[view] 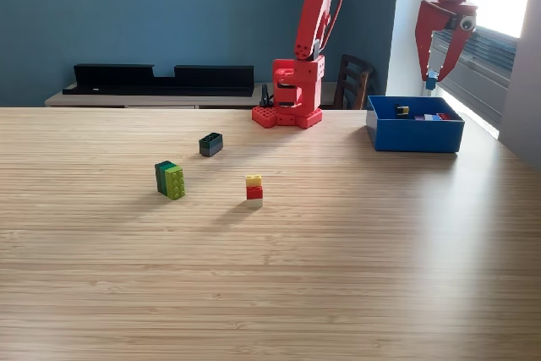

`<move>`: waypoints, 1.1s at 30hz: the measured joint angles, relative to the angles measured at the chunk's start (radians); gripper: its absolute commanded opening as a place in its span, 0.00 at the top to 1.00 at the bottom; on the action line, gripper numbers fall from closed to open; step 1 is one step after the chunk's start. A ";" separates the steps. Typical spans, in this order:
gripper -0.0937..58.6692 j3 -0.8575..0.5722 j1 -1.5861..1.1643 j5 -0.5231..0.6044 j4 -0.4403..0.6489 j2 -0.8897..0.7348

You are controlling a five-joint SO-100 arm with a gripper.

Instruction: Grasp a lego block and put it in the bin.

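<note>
One small blue block (pixel 431 84) sits pinched at the tip of the red gripper (pixel 432 82), held directly above the blue bin (pixel 414 137) at the table's (pixel 270 276) far right edge in the exterior view, release straight down.

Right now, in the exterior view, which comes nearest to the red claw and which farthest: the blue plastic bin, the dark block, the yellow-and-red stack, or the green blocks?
From the gripper:
1. Shallow blue plastic bin, directly beneath it, at the view's right.
2. Yellow-and-red stacked blocks, mid-table.
3. Dark teal block, further left.
4. Green block pair, farthest left.
</note>
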 measured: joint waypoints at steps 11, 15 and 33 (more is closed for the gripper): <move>0.62 0.000 -0.005 -0.020 0.000 0.000; 0.94 0.000 0.005 -0.020 0.000 0.000; 1.00 -0.071 0.621 0.123 0.000 0.000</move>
